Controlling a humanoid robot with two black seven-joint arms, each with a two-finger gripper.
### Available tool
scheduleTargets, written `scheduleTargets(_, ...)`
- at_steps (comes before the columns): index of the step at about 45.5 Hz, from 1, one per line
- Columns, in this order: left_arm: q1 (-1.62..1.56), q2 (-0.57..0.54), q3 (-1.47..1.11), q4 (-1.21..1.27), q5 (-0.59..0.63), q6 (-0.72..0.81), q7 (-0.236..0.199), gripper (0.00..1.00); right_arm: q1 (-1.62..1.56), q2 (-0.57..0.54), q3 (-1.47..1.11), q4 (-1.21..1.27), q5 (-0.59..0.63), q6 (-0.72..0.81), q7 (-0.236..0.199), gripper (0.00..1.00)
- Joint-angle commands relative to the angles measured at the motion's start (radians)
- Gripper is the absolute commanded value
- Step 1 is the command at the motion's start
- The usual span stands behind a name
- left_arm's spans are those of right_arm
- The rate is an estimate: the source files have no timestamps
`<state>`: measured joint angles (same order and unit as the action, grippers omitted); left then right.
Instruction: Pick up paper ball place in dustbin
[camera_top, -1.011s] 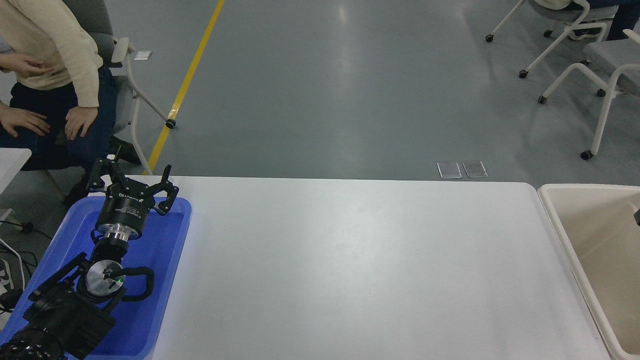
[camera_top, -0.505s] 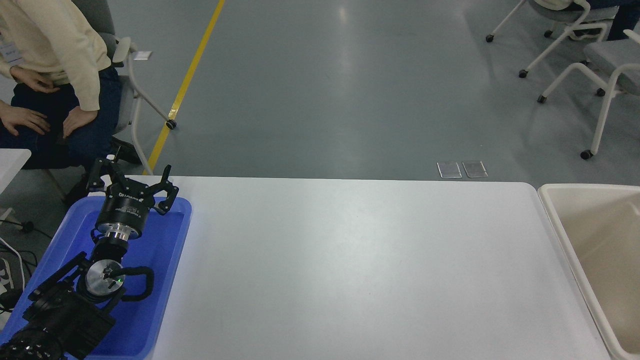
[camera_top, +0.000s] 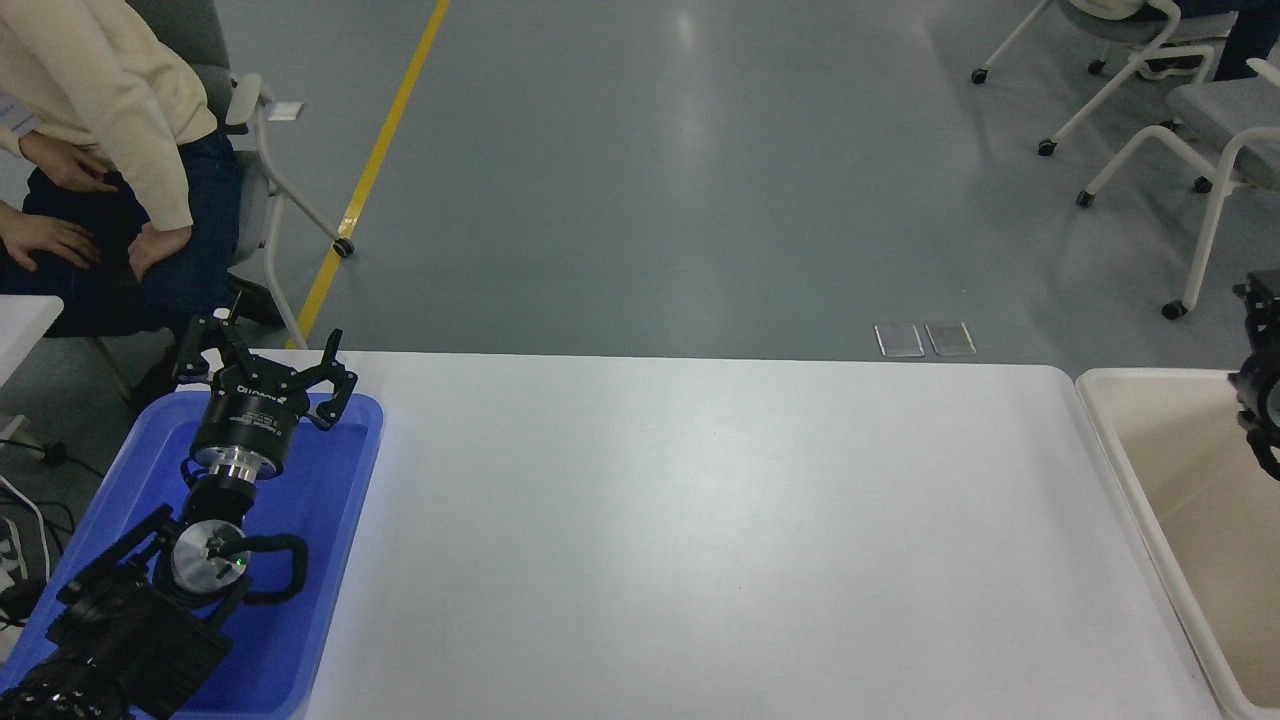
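Note:
The paper ball is out of view. The dustbin (camera_top: 1190, 480), a cream-beige tub, stands off the table's right end, cut off by the picture's edge, and the part of its pale inside that shows holds nothing. A black part of my right arm, the right gripper (camera_top: 1262, 385), pokes in from the right edge above the dustbin's far side. Most of it is cut off. My left gripper (camera_top: 267, 338) is parked open and empty over the far end of a blue tray at the lower left.
The blue tray (camera_top: 340, 500) lies under my left arm at the table's left end. The white table (camera_top: 700, 530) spans the middle. A seated person (camera_top: 100, 150) is at the far left. Wheeled chairs (camera_top: 1190, 120) stand at the far right.
The black part of my right arm has come into view at the right edge above the dustbin. The person at the far left has shifted slightly. My left arm has not moved.

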<state>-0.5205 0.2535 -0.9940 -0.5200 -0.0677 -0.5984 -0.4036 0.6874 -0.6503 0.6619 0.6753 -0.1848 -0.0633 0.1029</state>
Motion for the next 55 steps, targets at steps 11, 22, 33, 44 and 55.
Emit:
scheduleTargets(11,-0.001,0.000,0.000,0.000,0.000,0.000,0.000,1.00,-0.140,0.173,0.113,0.046,0.177,0.177,0.328,1.00)
scheduleTargets(22,-0.001,0.000,0.000,0.000,0.000,0.000,0.000,1.00,-0.175,0.225,0.153,0.078,0.154,0.157,0.455,1.00)
scheduleTargets(33,-0.001,0.001,0.000,-0.002,-0.001,0.000,0.000,1.00,-0.177,0.242,0.160,0.219,0.036,-0.019,0.439,1.00)
scheduleTargets(44,-0.001,0.000,0.000,0.000,0.000,0.000,0.000,1.00,-0.201,0.233,0.169,0.237,0.025,0.042,0.442,1.00)
scheduleTargets(55,-0.001,0.000,0.000,0.000,0.000,0.000,0.000,1.00,-0.201,0.233,0.166,0.234,0.022,0.039,0.442,1.00)
